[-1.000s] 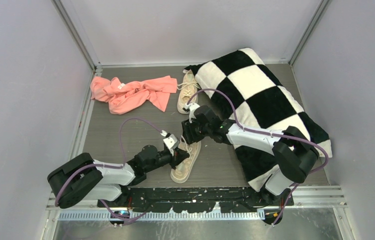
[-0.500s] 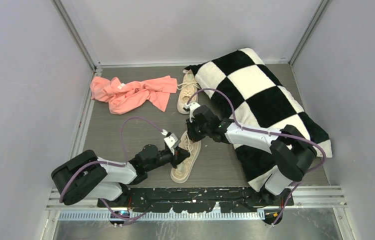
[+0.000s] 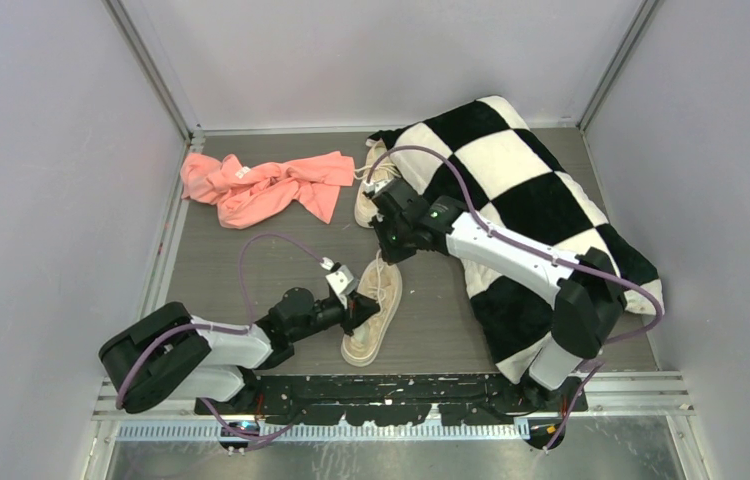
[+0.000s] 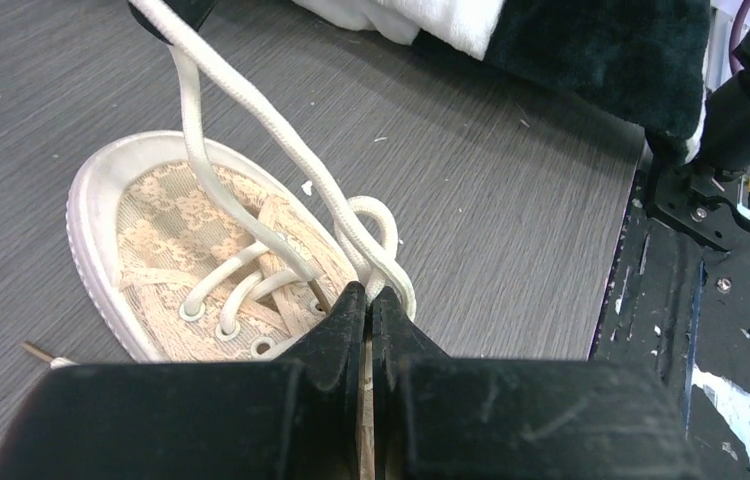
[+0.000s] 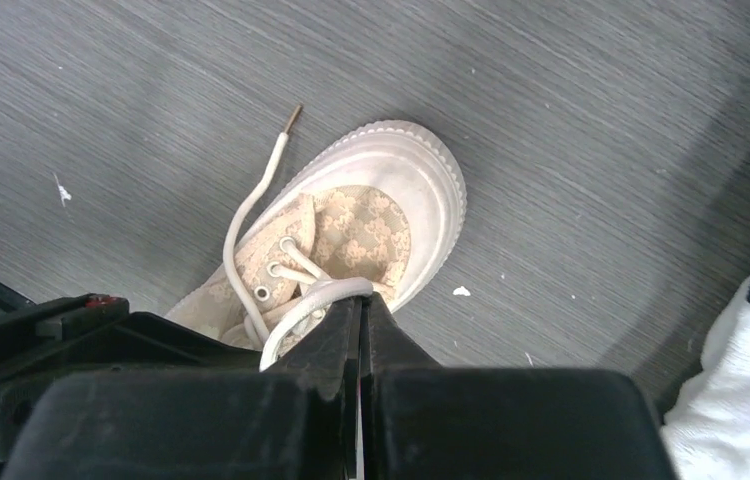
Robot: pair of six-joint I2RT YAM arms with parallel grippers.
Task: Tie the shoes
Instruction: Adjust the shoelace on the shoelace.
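One beige shoe (image 3: 375, 318) lies near the front, toe pointing away from the arms. My left gripper (image 3: 362, 309) (image 4: 370, 292) is shut on a loop of its cream lace (image 4: 376, 215) just above the eyelets. A doubled strand of lace (image 4: 281, 130) runs taut up to my right gripper (image 3: 388, 254) (image 5: 361, 300), which hangs above the toe (image 5: 401, 190), shut on that strand. A loose lace end (image 5: 251, 200) trails over the floor. The second shoe (image 3: 366, 200) lies farther back, partly hidden behind the right arm.
A black-and-white checkered pillow (image 3: 521, 200) fills the right side, under the right arm. A pink cloth (image 3: 261, 185) lies crumpled at the back left. Grey walls close in three sides, and the black base rail (image 3: 401, 385) runs along the front.
My right gripper has closed on the lace and risen toward the back, drawing the strand taut above the near shoe. The left gripper has kept its hold in place.
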